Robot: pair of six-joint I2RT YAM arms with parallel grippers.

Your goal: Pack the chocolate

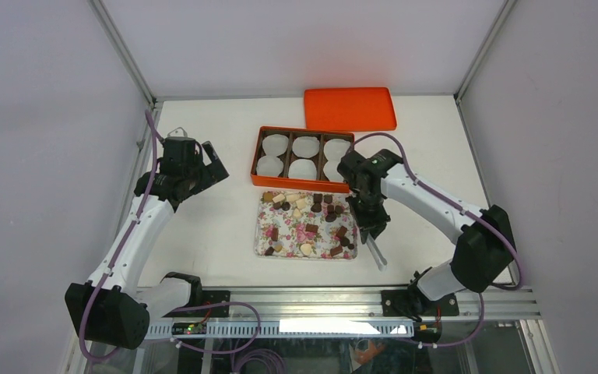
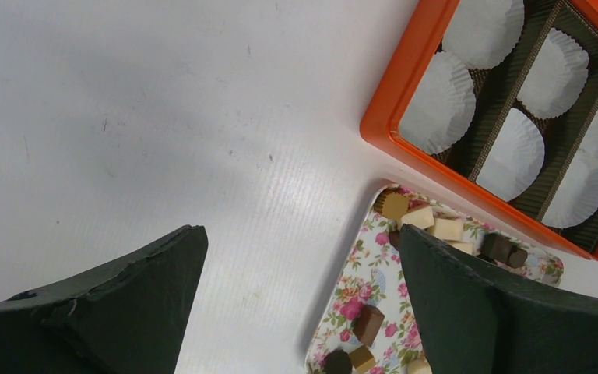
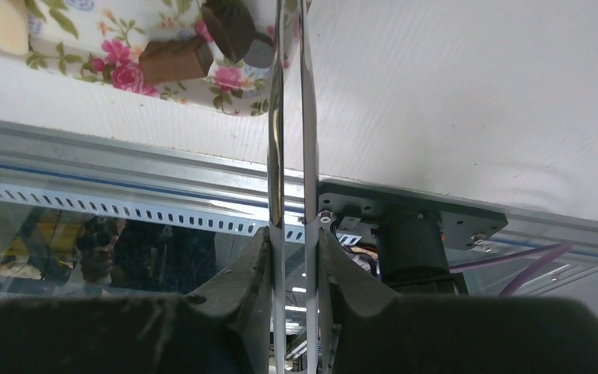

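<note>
The right claw (image 3: 294,234) is clenched on one pair of slim metal tweezers (image 3: 290,117), whose two blades run close together out to the near right corner of the flower-printed tray (image 3: 86,35). The wrist camera shows a dark round piece and a brown block just beside them; the blade tips are cut off at the frame's edge.

The chocolate (image 1: 312,228), small dark, tan and cream pieces too many to count, lies scattered over that one tray, none of it in the box.

Behind the tray stands one orange box (image 1: 300,184) with six white pleated paper cups (image 1: 305,146), all unfilled. One orange lid (image 1: 350,108) lies flat beyond it.

The left claw (image 2: 304,296) is spread wide and grasps nothing, over the white table (image 1: 210,226) left of the box. Its camera shows the ribbed dark dividers.
</note>
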